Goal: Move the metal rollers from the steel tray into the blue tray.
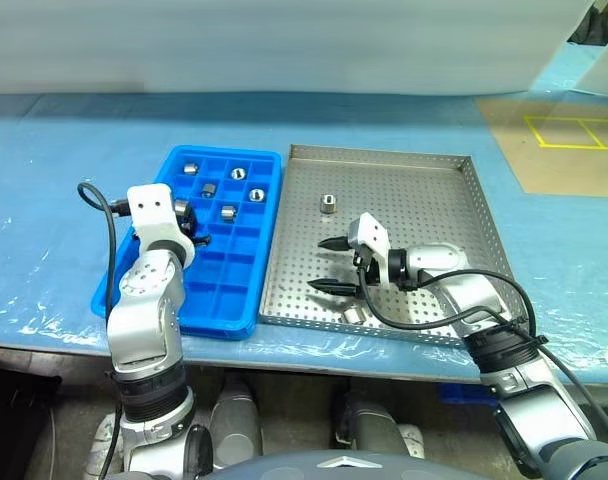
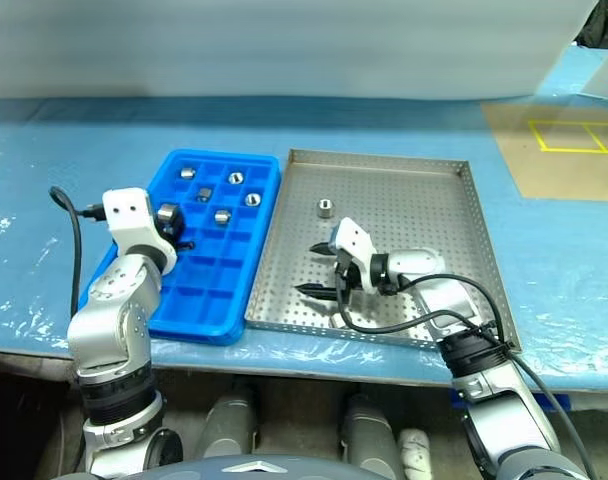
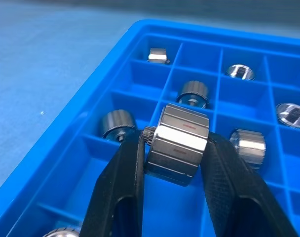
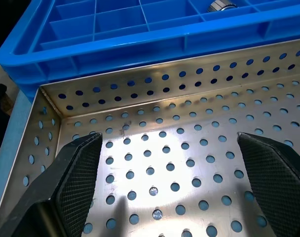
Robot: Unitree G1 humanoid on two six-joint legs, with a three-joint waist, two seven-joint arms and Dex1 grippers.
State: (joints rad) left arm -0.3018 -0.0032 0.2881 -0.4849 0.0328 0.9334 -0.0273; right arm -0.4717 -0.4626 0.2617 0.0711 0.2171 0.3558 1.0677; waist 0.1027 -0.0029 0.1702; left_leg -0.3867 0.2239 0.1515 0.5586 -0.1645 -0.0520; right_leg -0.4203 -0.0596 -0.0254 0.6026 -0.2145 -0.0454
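- Left gripper is clamped on a roller above the blue tray.
- Right gripper gapes wide, empty, over the steel tray.
- Blue tray: at least seven rollers. Steel tray: two.

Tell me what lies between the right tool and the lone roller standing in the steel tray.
Only bare perforated floor of the steel tray, between right tool and roller, in the left eye view.

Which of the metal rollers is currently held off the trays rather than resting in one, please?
The roller clamped in the left end effector, above the blue tray. The others lie in its compartments or on the steel tray.
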